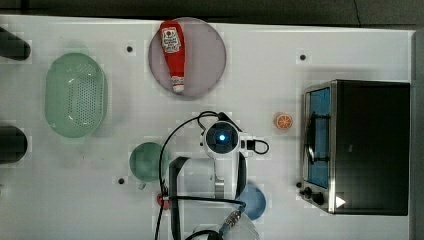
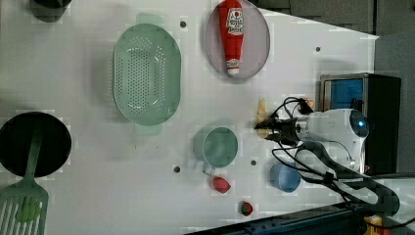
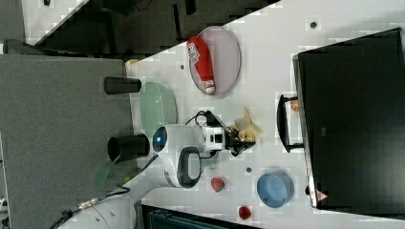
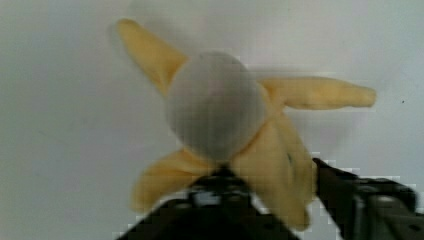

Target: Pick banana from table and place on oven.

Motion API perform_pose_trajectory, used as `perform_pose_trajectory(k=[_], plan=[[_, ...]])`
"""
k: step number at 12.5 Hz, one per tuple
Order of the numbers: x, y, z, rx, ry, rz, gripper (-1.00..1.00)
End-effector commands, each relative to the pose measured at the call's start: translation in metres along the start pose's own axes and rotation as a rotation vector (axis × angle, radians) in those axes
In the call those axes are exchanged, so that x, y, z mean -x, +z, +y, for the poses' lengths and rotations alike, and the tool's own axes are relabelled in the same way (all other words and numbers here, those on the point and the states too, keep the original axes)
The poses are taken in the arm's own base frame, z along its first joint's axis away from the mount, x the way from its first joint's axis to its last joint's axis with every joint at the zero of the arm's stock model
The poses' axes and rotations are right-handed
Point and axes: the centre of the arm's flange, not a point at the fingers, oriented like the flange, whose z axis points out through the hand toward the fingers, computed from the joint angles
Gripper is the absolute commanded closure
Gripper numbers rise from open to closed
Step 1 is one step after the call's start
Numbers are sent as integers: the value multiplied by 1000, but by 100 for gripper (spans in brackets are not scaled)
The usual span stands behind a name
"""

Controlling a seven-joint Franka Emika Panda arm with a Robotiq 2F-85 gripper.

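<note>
Your surface was the large white flat table [image 1: 280,60] with small dark round holes; beyond its edge in the right view there was grey flooring and dark clutter.

Count from the left view:
- one pale green perforated oval colander [image 2: 147,73]
- one grey round plate [image 2: 257,49] carrying one red plastic ketchup bottle [image 2: 232,34]
- one green mug [image 2: 219,147]
- one blue bowl [image 2: 284,177]
- two small red fruit-like pieces [image 2: 221,184]
- one black round container [image 2: 29,144] with a green slotted spatula [image 2: 24,196] standing in it

In the top view you also had one round orange slice [image 1: 283,121] just off the door of the boxy toaster oven with black top and blue-tinted glass [image 1: 370,145].

The pale cream-yellow peeled banana [image 4: 225,125] lay on the table, peel strips splayed, between the plate and the oven in the right view [image 3: 246,126].

The black gripper [image 3: 237,139] was down at it. In the wrist view the two dark fingers [image 4: 370,200] sat either side of one peel strip, partly closed. You couldn't tell whether they had actually gripped it.
</note>
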Motion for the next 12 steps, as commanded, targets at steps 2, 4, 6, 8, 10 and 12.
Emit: perform_pose_trajectory(k=[2, 4, 6, 8, 10, 12], plan=[[-17, -37, -10, -70, 53, 62, 47], [-21, -69, -13, -111, 53, 102, 47], [-23, -123, -14, -156, 55, 147, 47], [-19, -187, -8, -165, 57, 158, 47], [-12, -254, 3, -159, 62, 155, 47], [-6, -315, 15, -133, 71, 132, 47]])
